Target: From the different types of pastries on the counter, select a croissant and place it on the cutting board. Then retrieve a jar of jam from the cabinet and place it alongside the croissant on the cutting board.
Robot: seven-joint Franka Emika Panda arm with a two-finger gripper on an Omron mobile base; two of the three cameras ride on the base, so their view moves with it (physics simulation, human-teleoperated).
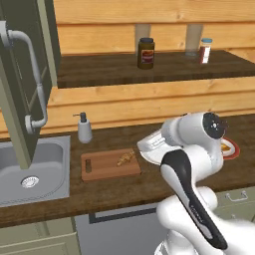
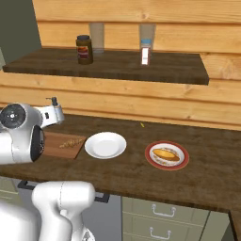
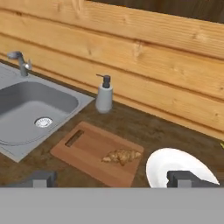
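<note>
Croissant (image 3: 121, 155) sits on the cutting board (image 3: 89, 148), below and ahead of the gripper (image 3: 114, 178), lying between the two dark fingertips (image 3: 183, 178) as the hand view looks down, and well clear of them. Jaws stand wide apart with nothing between them. It's a small golden, flaky curl on the board's right end; the board is a flat wooden rectangle with a slot handle at its far-left end. Right of the jaws, just beside the board, a round white plate (image 2: 105, 144) lies bare, and further right a red-rimmed plate (image 2: 167, 155) carries a long golden pastry (image 2: 165, 154). Up on the dark wooden cabinet shelf (image 2: 117, 66), high above the jaws, stands the jam jar (image 2: 84, 49), dark glass with a black lid and red label, and a small white bottle (image 2: 145, 54) further along. Behind the board, a grey soap dispenser (image 3: 104, 93), and left of the board a steel sink (image 3: 30, 107) with its faucet (image 3: 20, 61). The surface (image 2: 197, 174) is dark mottled wood; pale planked timber backs the wall (image 3: 144, 65).
</note>
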